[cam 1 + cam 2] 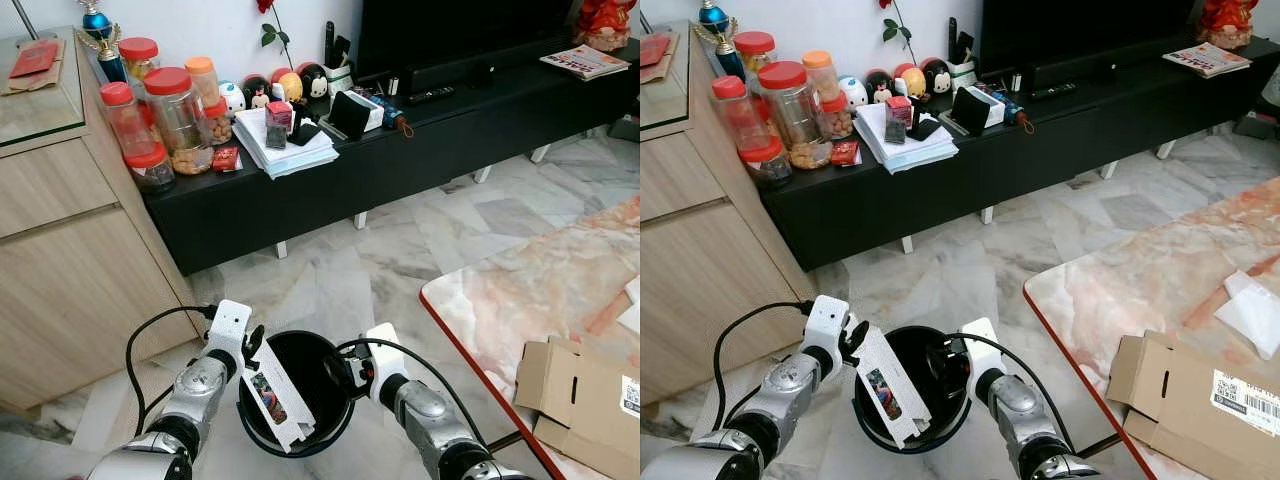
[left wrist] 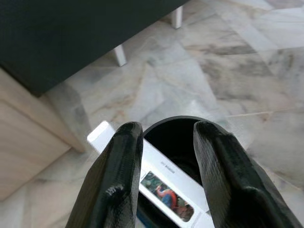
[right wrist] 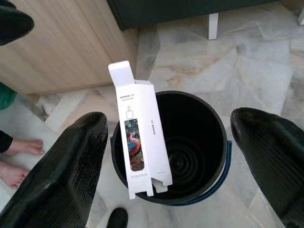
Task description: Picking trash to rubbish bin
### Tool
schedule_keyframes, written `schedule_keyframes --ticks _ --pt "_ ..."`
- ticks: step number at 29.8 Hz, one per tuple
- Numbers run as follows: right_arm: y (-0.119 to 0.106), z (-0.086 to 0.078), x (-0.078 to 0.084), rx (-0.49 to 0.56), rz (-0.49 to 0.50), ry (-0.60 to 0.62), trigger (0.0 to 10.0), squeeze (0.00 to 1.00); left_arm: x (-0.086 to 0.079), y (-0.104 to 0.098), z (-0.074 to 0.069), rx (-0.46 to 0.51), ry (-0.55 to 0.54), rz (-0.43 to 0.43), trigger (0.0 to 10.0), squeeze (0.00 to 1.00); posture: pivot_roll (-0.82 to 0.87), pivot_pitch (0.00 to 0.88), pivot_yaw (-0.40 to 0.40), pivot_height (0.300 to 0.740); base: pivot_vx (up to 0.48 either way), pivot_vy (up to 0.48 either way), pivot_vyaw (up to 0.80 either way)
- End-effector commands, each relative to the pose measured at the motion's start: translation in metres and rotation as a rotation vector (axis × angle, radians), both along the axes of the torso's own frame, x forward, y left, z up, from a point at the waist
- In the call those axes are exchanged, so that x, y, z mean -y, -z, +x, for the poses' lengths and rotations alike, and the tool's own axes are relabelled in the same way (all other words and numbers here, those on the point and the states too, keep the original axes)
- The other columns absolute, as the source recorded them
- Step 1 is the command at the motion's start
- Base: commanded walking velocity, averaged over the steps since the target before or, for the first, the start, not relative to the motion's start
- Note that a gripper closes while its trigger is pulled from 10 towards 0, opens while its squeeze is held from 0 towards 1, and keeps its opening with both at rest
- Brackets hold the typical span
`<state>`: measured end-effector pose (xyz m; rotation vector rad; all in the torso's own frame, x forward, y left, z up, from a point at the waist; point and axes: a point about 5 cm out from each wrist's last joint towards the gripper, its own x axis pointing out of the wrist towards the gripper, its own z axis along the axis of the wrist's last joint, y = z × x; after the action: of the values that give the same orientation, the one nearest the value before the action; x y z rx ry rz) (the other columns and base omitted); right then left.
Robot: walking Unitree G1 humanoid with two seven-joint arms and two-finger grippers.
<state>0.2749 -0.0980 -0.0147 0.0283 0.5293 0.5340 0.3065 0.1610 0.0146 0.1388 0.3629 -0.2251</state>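
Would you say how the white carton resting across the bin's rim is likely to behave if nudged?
The white carton looks like thin, empty card with its flap open, so probably light and easily crushed. It leans on the black bin rim, so a nudge would likely tip it in.

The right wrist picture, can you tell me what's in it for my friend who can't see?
A long white box with a colourful bird picture leans on the rim of a black bin, its top flap open. The right gripper has its two black fingers spread wide, one either side of the bin, above a marble floor.
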Motion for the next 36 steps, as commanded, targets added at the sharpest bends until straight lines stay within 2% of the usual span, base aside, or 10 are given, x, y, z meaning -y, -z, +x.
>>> schedule_keyframes --ticks 1,6,8,10,14,20,24,33,36 --pt "0.004 -0.004 0.003 -0.017 -0.006 0.018 10.0 0.0 -0.012 0.008 -0.007 -0.042 -0.047 0.015 10.0 0.0 -0.09 0.078 0.002 0.74 0.0 0.0 0.0" --pt "0.006 -0.004 0.007 -0.025 -0.021 0.043 10.0 0.0 -0.025 0.022 -0.022 -0.106 -0.109 0.034 10.0 0.0 -0.09 0.072 0.009 0.74 0.0 0.0 0.0" --pt "0.009 -0.007 0.013 -0.038 -0.037 0.062 10.0 0.0 -0.032 0.03 -0.032 -0.124 -0.128 0.043 10.0 0.0 -0.08 0.07 0.012 0.74 0.0 0.0 0.0" --pt "0.01 -0.008 0.015 -0.044 -0.047 0.07 10.0 0.0 -0.035 0.032 -0.035 -0.129 -0.138 0.048 10.0 0.0 -0.08 0.068 0.012 0.74 0.0 0.0 0.0" --pt "0.016 -0.012 0.028 -0.064 -0.069 0.134 10.0 0.0 -0.049 0.039 -0.048 -0.156 -0.212 0.056 10.0 0.0 -0.07 0.056 0.015 0.74 0.0 0.0 0.0" --pt "0.022 -0.02 0.036 -0.093 -0.095 0.167 10.0 0.0 -0.067 0.049 -0.067 -0.187 -0.311 0.079 10.0 0.0 -0.06 0.035 0.019 0.74 0.0 0.0 0.0" --pt "0.025 -0.023 0.038 -0.105 -0.113 0.174 10.0 0.0 -0.068 0.052 -0.072 -0.198 -0.32 0.085 10.0 0.0 -0.06 0.027 0.018 0.74 0.0 0.0 0.0" --pt "0.034 -0.034 0.05 -0.151 -0.154 0.203 10.0 0.0 -0.068 0.066 -0.092 -0.266 -0.335 0.114 10.0 0.0 -0.06 0.002 0.019 0.74 0.0 0.0 0.0" --pt "0.034 -0.034 0.049 -0.152 -0.151 0.205 10.0 0.0 -0.068 0.066 -0.092 -0.266 -0.341 0.106 10.0 0.0 -0.06 0.0 0.021 0.74 0.0 0.0 0.0"
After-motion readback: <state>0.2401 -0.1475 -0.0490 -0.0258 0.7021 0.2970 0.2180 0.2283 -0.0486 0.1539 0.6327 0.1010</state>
